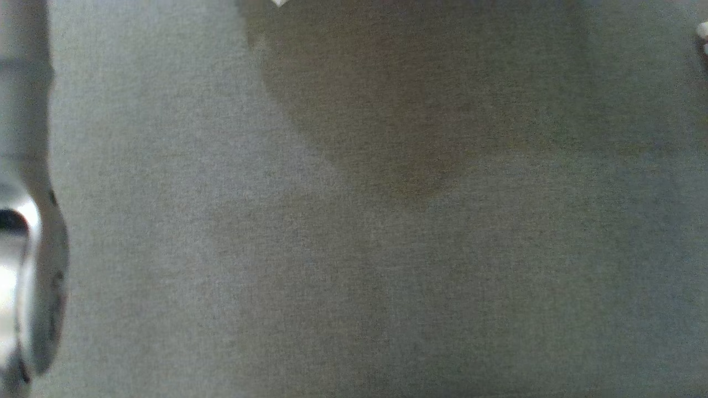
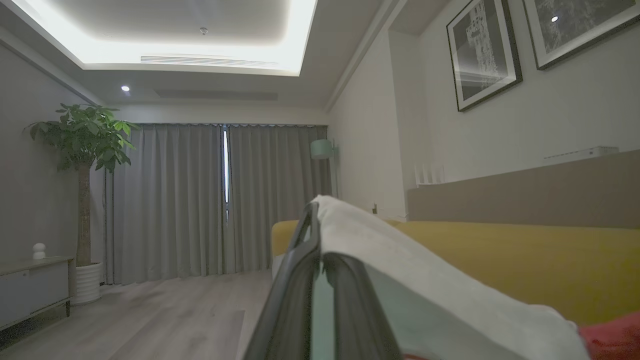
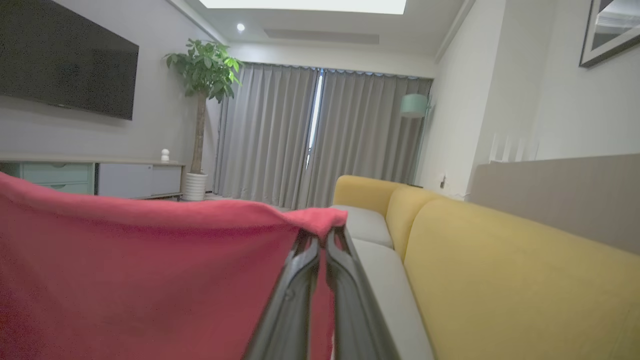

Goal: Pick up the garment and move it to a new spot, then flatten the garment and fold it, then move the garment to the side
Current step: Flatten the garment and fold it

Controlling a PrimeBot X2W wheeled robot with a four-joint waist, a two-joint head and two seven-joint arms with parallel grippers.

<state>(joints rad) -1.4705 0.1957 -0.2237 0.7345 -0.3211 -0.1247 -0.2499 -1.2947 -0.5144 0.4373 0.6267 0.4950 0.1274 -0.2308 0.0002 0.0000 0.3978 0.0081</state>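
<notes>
The garment (image 3: 150,280) is red and hangs as a broad sheet to the left in the right wrist view. Its top corner is pinched between the fingers of my right gripper (image 3: 322,234), which is shut on it. In the left wrist view my left gripper (image 2: 315,215) is shut on a white fold of cloth (image 2: 425,290) that drapes over its right finger. A bit of red fabric (image 2: 612,337) shows at the lower right corner there. Both grippers are held up beside the yellow sofa (image 3: 500,275). A pale forearm (image 1: 27,221) runs along the left edge of the head view.
The head view looks closely at a grey woven surface (image 1: 354,249). The sofa has grey seat cushions (image 3: 370,225) and a yellow back (image 2: 525,260). Beyond it are a wooden floor (image 2: 165,315), grey curtains (image 2: 175,200), a potted plant (image 3: 202,100), a low cabinet (image 3: 100,177) and a wall screen (image 3: 65,75).
</notes>
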